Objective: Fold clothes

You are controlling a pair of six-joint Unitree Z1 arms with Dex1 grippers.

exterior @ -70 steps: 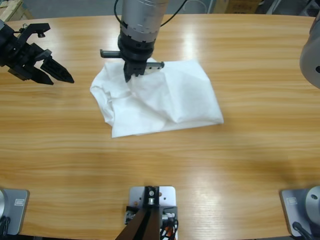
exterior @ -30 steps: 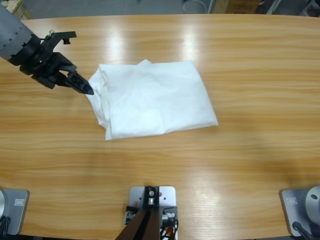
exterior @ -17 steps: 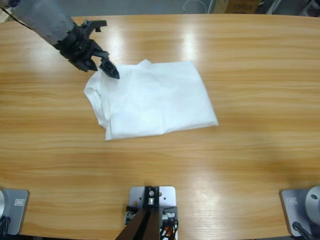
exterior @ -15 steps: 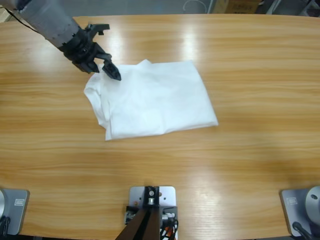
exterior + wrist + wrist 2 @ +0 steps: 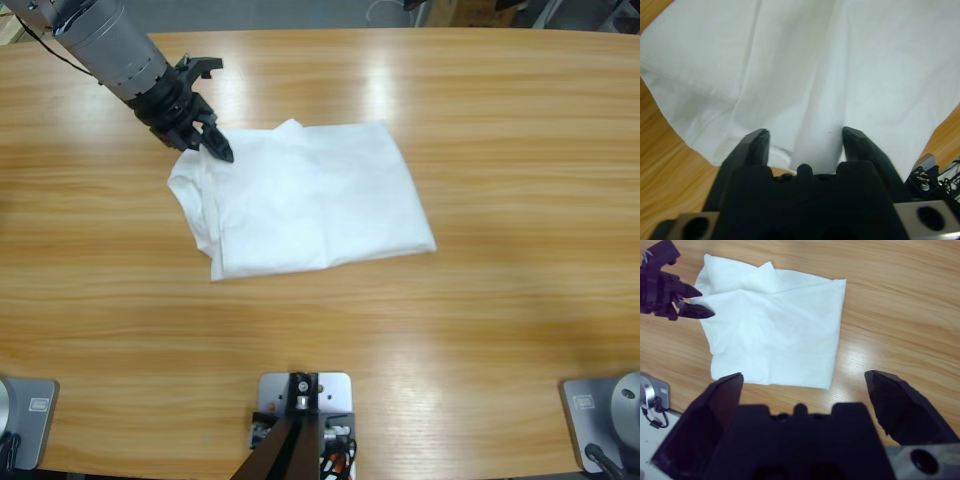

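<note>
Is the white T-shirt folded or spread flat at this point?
Folded. The T-shirt lies as a compact rectangle with no sleeves or collar showing, layered edges bunched along its left side, where the left gripper touches its corner.

Left gripper (image 5: 222, 152) reaches in from upper left, jaws parted; right gripper (image 5: 805, 390) gapes wide.

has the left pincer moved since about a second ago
Yes. The left pincer has swung from the table's left edge down and inward along the wooden table and now sits at the upper-left corner of the white T-shirt.
</note>
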